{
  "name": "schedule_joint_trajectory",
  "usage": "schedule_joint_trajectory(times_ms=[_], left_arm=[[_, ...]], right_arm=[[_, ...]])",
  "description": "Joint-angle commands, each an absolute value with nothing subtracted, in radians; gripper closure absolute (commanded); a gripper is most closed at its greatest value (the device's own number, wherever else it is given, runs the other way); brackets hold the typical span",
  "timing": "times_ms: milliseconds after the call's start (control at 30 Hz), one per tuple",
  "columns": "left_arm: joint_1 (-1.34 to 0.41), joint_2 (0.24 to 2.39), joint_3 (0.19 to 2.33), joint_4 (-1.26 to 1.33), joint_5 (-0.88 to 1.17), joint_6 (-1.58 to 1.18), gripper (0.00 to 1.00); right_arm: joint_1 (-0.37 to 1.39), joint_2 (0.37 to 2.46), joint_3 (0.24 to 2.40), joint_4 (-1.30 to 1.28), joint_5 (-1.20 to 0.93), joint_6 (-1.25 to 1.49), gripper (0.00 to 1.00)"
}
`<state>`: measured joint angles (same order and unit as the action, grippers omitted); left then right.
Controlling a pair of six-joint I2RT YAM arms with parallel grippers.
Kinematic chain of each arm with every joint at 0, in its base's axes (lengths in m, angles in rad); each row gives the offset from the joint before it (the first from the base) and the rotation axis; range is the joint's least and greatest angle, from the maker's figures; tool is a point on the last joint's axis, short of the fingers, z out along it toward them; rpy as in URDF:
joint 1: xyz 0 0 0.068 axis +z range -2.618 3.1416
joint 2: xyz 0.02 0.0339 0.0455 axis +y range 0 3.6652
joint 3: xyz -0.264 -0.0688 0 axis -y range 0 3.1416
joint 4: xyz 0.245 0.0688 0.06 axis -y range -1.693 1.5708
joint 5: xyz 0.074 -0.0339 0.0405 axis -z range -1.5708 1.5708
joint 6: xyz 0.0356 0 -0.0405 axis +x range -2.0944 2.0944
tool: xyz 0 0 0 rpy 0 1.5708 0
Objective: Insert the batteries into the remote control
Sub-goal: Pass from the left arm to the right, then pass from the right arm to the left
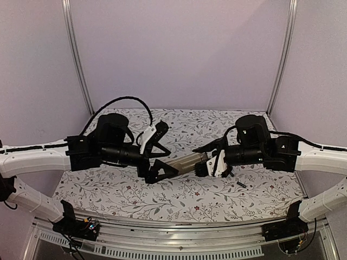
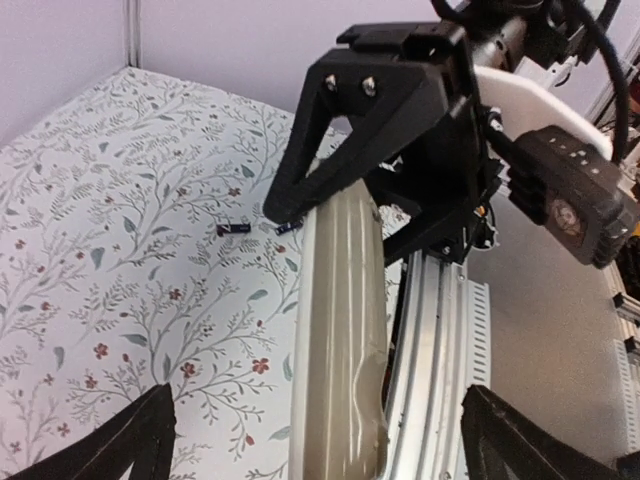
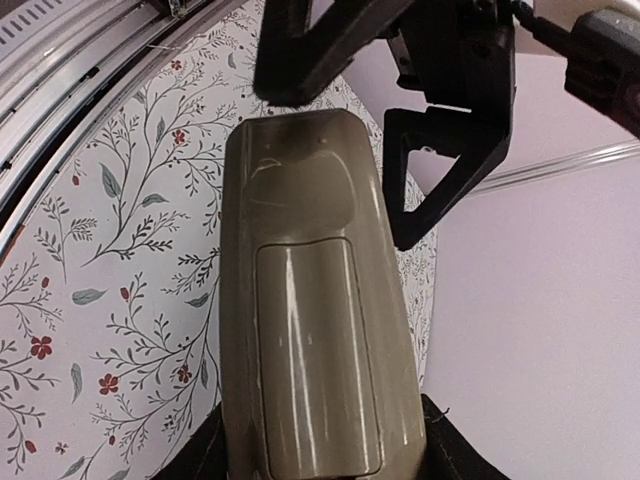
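Straddling the remote control (image 1: 184, 162), left gripper (image 2: 318, 400) jaws gape; right gripper (image 3: 320, 440) clamps it.

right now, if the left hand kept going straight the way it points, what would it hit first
The remote control: it lies between the open fingers of the left hand, so its near end probably meets the palm first. Beyond sits the right hand.

Remote control (image 3: 318, 300) in right claw (image 3: 322, 450)

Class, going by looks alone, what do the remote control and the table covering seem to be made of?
The remote control: probably moulded plastic, glossy grey-tan; streaky highlights run along it. The table covering: seemingly matte printed cloth or paper; floral pattern, no glare.
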<state>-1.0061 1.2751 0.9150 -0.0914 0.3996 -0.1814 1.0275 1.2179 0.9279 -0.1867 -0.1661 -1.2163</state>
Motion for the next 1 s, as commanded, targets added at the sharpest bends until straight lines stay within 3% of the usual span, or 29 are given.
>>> schedule_joint_trajectory(times_ms=[0, 133, 233, 367, 633, 800, 967], left_arm=[[-1.066, 1.136, 0.889, -0.022, 0.17, 0.054, 0.0], [-1.173, 1.045, 0.791, 0.089, 0.097, 0.347, 0.0], [-1.221, 1.055, 0.802, 0.027, 0.045, 0.497, 0.01], [-1.244, 1.129, 0.842, -0.067, -0.047, 0.572, 0.0], [-1.246, 1.161, 0.804, 0.122, -0.151, 0.605, 0.01], [-1.246, 1.18, 0.796, 0.131, -0.152, 0.581, 0.21], [-1.235, 1.177, 0.803, 0.086, -0.13, 0.564, 0.2]], right_arm=[[1.032, 1.205, 0.91, -0.162, -0.175, -1.017, 0.75], [1.033, 1.214, 0.909, -0.167, -0.201, -0.904, 0.75], [1.031, 1.214, 0.913, -0.167, -0.213, -0.839, 0.75], [1.032, 1.203, 0.916, -0.151, -0.237, -0.798, 0.75], [1.032, 1.19, 0.916, -0.138, -0.253, -0.801, 0.75], [1.032, 1.198, 0.919, -0.128, -0.247, -0.801, 0.75], [1.032, 1.195, 0.914, -0.116, -0.243, -0.803, 0.75]])
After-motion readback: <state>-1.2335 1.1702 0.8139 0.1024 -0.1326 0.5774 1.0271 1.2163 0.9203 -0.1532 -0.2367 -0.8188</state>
